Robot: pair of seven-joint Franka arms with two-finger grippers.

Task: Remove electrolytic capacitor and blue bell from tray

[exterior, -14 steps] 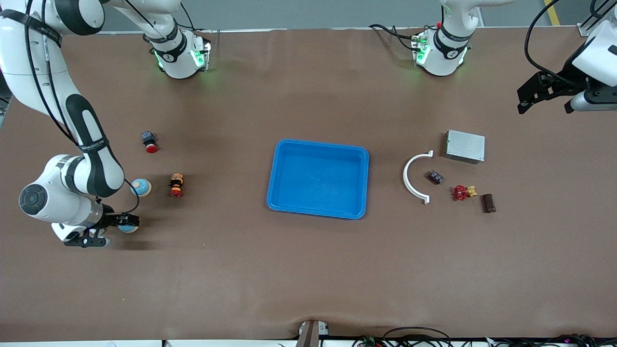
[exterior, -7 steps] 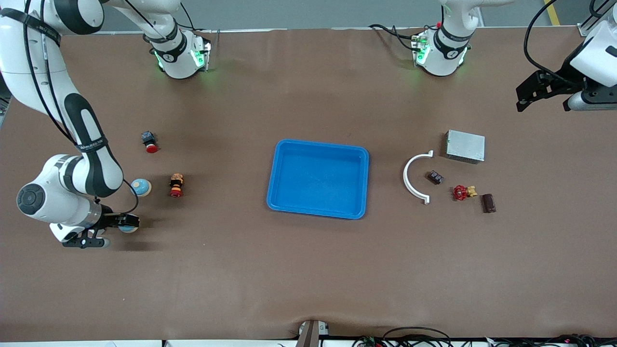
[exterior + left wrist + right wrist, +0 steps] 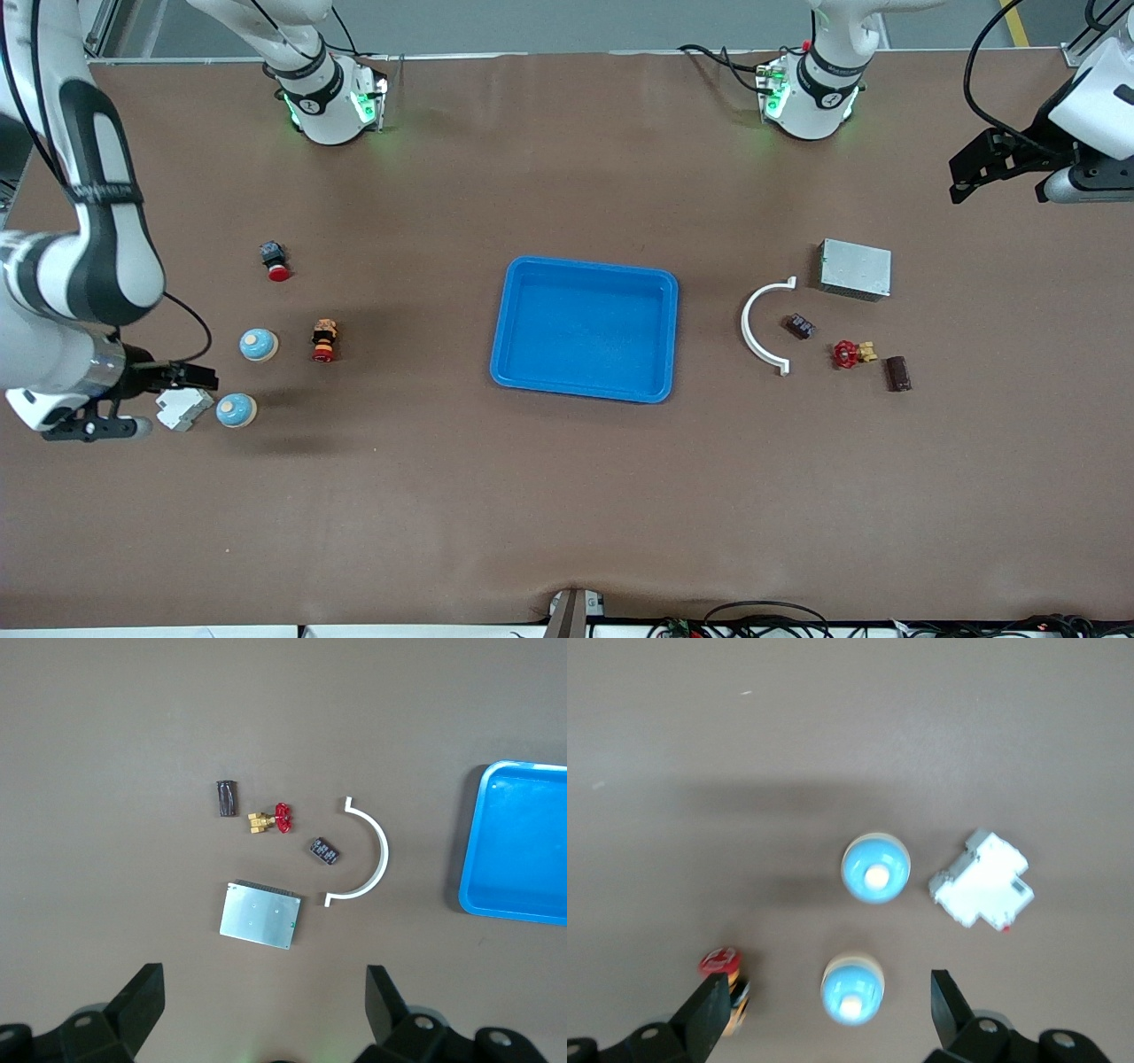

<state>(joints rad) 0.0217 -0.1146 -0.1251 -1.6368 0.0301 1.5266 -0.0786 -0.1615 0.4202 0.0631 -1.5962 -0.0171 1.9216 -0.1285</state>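
Observation:
Two blue dome bells stand toward the right arm's end of the table, one (image 3: 259, 345) farther from the front camera and one (image 3: 236, 410) nearer. My right gripper (image 3: 168, 403) hangs open and empty in the air above them. In the right wrist view its fingers (image 3: 709, 1012) frame the farther bell (image 3: 852, 991), with the nearer bell (image 3: 874, 870) beside it. A dark brown capacitor (image 3: 897, 373) lies toward the left arm's end, also in the left wrist view (image 3: 227, 798). My left gripper (image 3: 999, 182) waits open and empty, high over that end (image 3: 263, 1010).
A blue tray (image 3: 585, 385) sits mid-table. A white plastic part (image 3: 182, 412) lies beside the nearer bell. A red button (image 3: 276, 260) and a small figure (image 3: 324, 340) are nearby. A silver box (image 3: 855, 268), white arc (image 3: 762, 326), black chip (image 3: 800, 326) and red valve (image 3: 850, 354) surround the capacitor.
My right gripper has risen from the nearer bell and drawn back toward the table's end, uncovering that bell and the white part. The left arm has barely moved.

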